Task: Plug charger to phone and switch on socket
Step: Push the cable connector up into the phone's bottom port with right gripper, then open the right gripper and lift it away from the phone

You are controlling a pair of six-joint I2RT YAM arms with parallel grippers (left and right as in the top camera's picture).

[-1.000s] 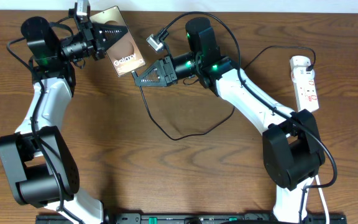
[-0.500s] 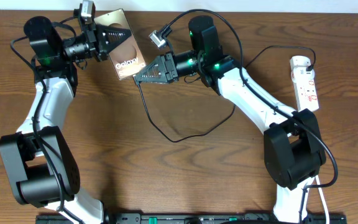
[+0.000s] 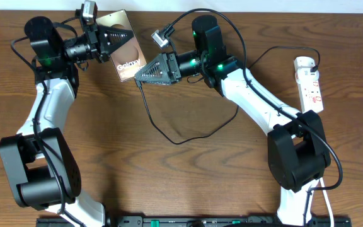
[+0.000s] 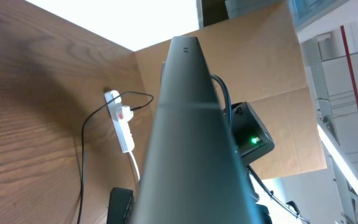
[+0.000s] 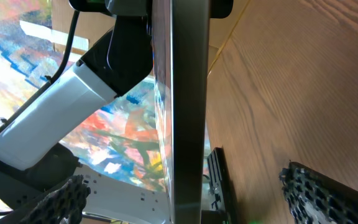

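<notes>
My left gripper is shut on the phone, holding it above the table at the back left, tilted, with its "Galaxy" face up. In the left wrist view the phone fills the middle as a dark slab and hides my fingers. My right gripper stands open at the phone's lower edge. In the right wrist view the phone's thin edge runs upright between the spread fingers. The charger cable loops from that edge across the table toward the socket. Its plug tip is hidden.
The white socket lies at the far right edge with a white cord trailing toward the front. Thick black arm cables arch over the right arm. A black bar runs along the table's front edge.
The right gripper's jaws have gone from shut to wide open at the phone's lower edge. The phone and both grippers have stayed almost in place.
</notes>
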